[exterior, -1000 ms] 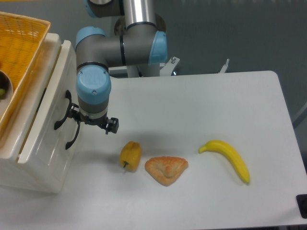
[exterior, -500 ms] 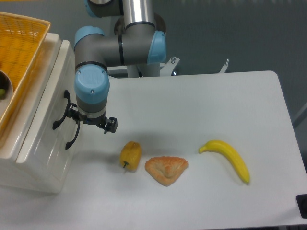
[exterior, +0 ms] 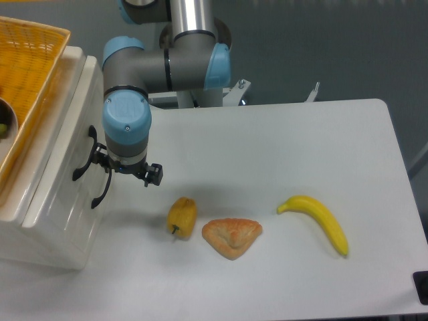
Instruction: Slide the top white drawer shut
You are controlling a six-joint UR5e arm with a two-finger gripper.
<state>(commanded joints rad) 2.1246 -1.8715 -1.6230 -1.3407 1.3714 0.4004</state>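
The top white drawer (exterior: 70, 127) is the upper glossy front of the white cabinet at the left, with a black arched handle (exterior: 83, 159). My gripper (exterior: 127, 170) hangs under the blue wrist cap, right beside that front. Its left black part touches the drawer near the handle. The fingertips show below the wrist, and the fingers are open. The lower drawer's handle (exterior: 101, 192) shows just below.
A yellow wicker basket (exterior: 27, 73) sits on top of the cabinet. On the table lie a yellow pepper (exterior: 182, 217), a pastry (exterior: 231, 237) and a banana (exterior: 317, 221). The arm's elbow (exterior: 174, 67) reaches in from the back.
My gripper has shifted a little to the left, and the drawer front with its handle has moved left with it.
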